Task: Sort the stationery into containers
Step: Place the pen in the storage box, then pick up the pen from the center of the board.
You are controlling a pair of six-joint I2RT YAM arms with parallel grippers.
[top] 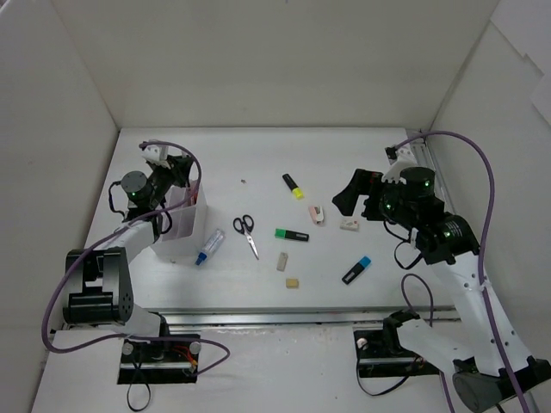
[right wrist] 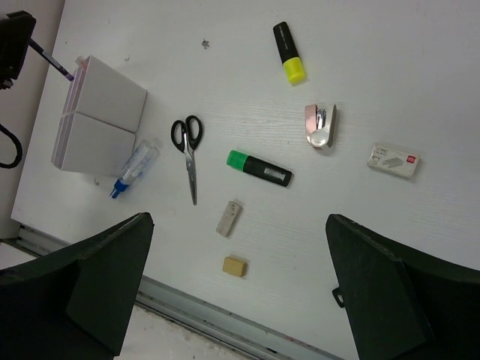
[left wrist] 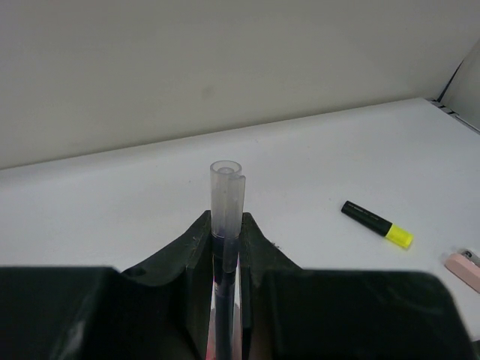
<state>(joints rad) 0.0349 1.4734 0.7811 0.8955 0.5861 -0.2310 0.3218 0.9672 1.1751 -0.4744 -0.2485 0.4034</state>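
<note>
My left gripper [top: 175,175] is shut on a dark pen with a clear cap [left wrist: 225,196] and holds it over the white divided box [top: 182,225]. The pen's tip [right wrist: 56,64] is at the box's [right wrist: 105,124] far corner. My right gripper [top: 351,196] is open and empty, high above the table. On the table lie small scissors [right wrist: 187,154], a yellow highlighter [right wrist: 289,52], a green highlighter [right wrist: 259,169], a blue highlighter [top: 355,269], a small pink stapler, a white eraser [right wrist: 394,160], a grey eraser [right wrist: 229,218] and a beige eraser [right wrist: 235,265].
A clear bottle with a blue cap [right wrist: 135,169] lies against the box's right side. A metal rail [top: 301,317] runs along the table's front edge. White walls enclose the table on three sides.
</note>
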